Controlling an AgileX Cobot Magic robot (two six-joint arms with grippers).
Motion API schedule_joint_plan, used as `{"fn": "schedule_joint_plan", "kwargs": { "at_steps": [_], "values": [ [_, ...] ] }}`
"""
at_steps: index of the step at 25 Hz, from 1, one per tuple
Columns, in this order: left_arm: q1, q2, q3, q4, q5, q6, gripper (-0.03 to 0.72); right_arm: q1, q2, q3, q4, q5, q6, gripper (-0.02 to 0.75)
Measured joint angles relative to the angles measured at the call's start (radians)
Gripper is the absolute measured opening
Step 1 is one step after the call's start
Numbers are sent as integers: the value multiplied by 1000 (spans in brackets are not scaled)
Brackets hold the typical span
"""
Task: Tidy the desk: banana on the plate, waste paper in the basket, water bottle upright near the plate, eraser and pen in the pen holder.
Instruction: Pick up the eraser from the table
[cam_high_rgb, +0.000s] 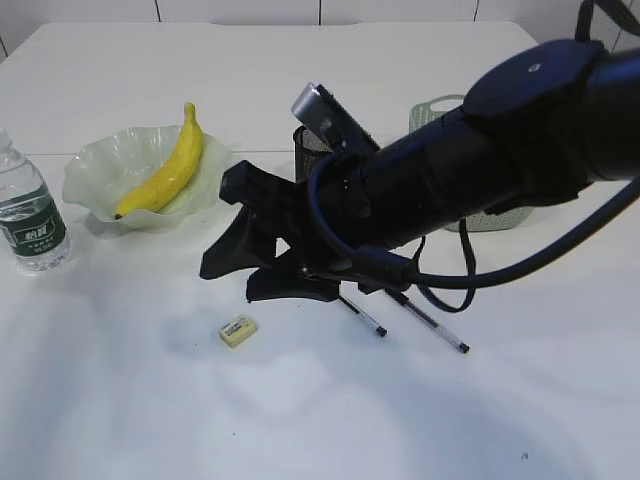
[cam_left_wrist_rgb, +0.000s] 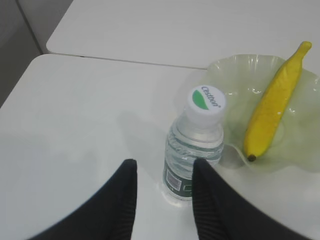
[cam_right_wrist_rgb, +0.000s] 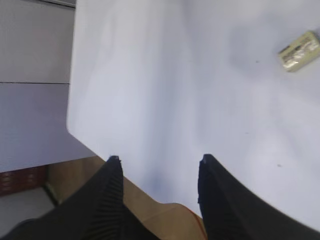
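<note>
The yellow banana (cam_high_rgb: 165, 175) (cam_left_wrist_rgb: 274, 107) lies on the pale green wavy plate (cam_high_rgb: 95, 165) (cam_left_wrist_rgb: 235, 70). Just left of the plate, the water bottle (cam_high_rgb: 30, 215) (cam_left_wrist_rgb: 196, 145) stands upright. My left gripper (cam_left_wrist_rgb: 165, 164) is open and empty, and the bottle is just past its right fingertip. A cream eraser (cam_high_rgb: 237, 330) (cam_right_wrist_rgb: 299, 51) lies on the table with two pens (cam_high_rgb: 362, 318) (cam_high_rgb: 432, 326) to its right. My right gripper (cam_high_rgb: 228, 283) (cam_right_wrist_rgb: 159, 160) hangs open and empty above the table, above the eraser in the high view. The black mesh pen holder (cam_high_rgb: 310, 148) stands behind the right arm. No waste paper shows.
A green mesh basket (cam_high_rgb: 438, 108) sits at the back right, partly hidden by the right arm. That arm stretches across the middle of the table from the right. In the right wrist view the table's edge (cam_right_wrist_rgb: 72, 125) and the floor lie under the fingers.
</note>
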Motion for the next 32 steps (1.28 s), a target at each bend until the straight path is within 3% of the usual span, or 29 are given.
{"fn": "schedule_joint_plan", "kwargs": {
  "at_steps": [5,7,19,23,32],
  "values": [
    [0,10,0,0,-7,0,254,-4,4,-93,-429,45,266,371],
    [0,12,0,0,-7,0,254,-4,28,-141,-544,114,324,371],
    [0,16,0,0,-9,0,254,-4,280,-584,-973,514,357,371],
    [0,24,0,0,-9,0,254,-4,313,-660,-1049,543,277,371],
    [0,24,0,0,-9,0,254,-4,317,-669,-1068,550,70,371]
  ]
}}
